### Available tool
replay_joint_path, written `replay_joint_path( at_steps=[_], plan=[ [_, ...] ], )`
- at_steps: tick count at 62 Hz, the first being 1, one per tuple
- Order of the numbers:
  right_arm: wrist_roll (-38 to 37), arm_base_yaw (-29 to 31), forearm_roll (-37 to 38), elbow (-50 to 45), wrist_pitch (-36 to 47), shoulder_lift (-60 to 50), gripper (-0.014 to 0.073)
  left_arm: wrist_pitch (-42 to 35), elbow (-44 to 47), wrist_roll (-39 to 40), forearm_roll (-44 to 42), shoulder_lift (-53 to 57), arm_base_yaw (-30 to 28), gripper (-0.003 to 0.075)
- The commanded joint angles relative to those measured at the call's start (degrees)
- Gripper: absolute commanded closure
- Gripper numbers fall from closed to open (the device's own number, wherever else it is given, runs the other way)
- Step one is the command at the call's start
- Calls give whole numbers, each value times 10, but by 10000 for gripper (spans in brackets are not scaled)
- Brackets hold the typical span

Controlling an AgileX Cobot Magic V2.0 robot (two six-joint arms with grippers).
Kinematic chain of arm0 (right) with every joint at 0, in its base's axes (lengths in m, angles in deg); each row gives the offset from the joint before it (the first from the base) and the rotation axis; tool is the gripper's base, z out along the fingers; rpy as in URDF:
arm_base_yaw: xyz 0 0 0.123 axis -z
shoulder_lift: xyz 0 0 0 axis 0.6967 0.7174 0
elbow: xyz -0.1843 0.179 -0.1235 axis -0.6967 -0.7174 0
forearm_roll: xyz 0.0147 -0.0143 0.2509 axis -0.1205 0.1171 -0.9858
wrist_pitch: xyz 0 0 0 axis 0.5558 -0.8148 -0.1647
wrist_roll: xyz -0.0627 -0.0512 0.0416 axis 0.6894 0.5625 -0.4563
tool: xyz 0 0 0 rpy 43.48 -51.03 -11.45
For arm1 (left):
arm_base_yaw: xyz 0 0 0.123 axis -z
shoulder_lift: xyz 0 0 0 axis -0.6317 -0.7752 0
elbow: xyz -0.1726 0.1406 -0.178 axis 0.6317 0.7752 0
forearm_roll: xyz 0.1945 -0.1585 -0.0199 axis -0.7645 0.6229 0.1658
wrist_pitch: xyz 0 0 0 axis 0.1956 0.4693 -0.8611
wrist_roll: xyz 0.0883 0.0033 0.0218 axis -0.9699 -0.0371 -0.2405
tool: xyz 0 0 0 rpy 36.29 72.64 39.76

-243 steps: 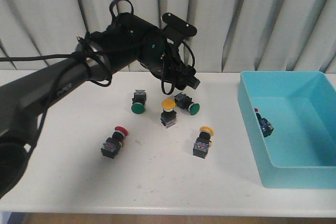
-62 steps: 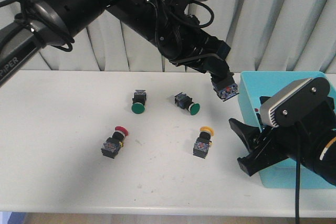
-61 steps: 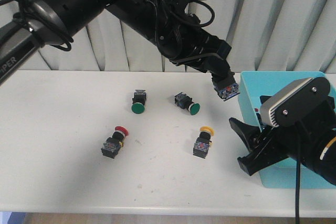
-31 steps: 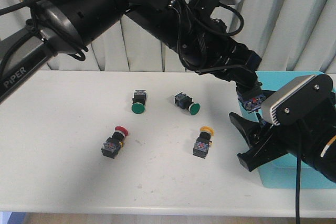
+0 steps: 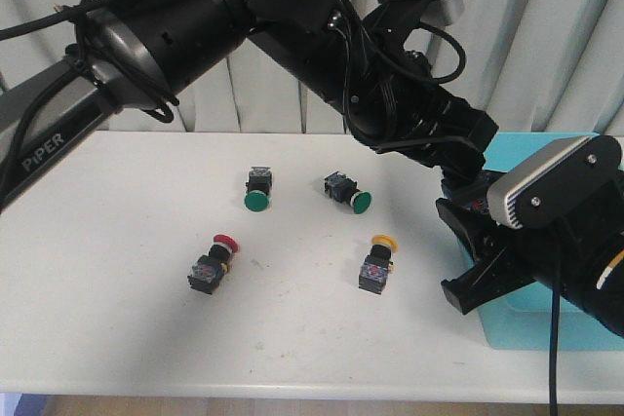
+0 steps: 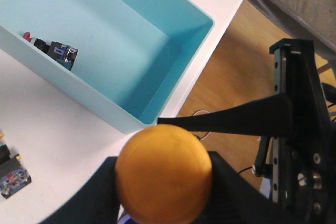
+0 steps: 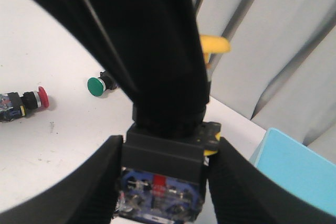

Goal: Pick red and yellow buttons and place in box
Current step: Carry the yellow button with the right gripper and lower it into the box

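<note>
the left gripper (image 6: pixel 164 203) is closed on a yellow button (image 6: pixel 164 180), its jaws narrow around the black body with the round cap facing the wrist camera. in the front view the carried button (image 5: pixel 475 204) hangs high up, in view by the far part of the box's left wall and partly hidden between the two arms. the left wrist view shows the open interior of the box lying ahead of the cap, so my judgement is that the load needs a short carry further over the wall before release; whether it is already past the rim i cannot tell. the button's long axis runs along the jaws, cap towards the wrist and terminals away.

the right gripper (image 5: pixel 468 260) is also high up, in view by the box's left wall, closest of all to the carried button, and its jaws are closed on the button's body too, so both grippers hold it; in its wrist view the button's terminal end (image 7: pixel 160 195) sits right between its fingers.

count: one red button (image 6: pixel 50 48) lies inside the box by its left wall. left of the box on the desk (image 5: pixel 117 319) lie one red button (image 5: pixel 212 262), one yellow button (image 5: pixel 376 262) and two green buttons (image 5: pixel 256 190) (image 5: pixel 347 192). with the carried one, that makes two yellow and two red.
</note>
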Motion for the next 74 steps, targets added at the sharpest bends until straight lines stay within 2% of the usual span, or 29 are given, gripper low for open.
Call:
replay_joint_path(
  at_steps=[1,12,29,38,46,55,61,68,74],
  plan=[
    [4,-1,4,18,52,-7,608,-17,-17,-38,36,33,14,678],
    [7,-1,4,18,52,-7,600,-15,-17,-84,35,33,28,548],
    [7,-1,3,18,53,-7,596,-4,-17,-97,4,36,35,192],
    [7,0,2,18,57,-7,596,-4,-17,-97,-25,52,35,97],
    [7,6,-18,18,69,-7,596,-4,-17,-97,-87,75,35,95],
    [8,56,-72,18,84,-7,596,-4,-17,-89,-150,103,33,125],
    [8,100,-98,24,80,-7,595,-4,-17,-78,-192,123,33,162],
    [8,156,-113,53,39,1,594,-11,-17,-70,-267,141,33,223],
    [8,202,-117,95,-17,26,594,-14,-17,-25,-370,148,32,305]
  ],
)
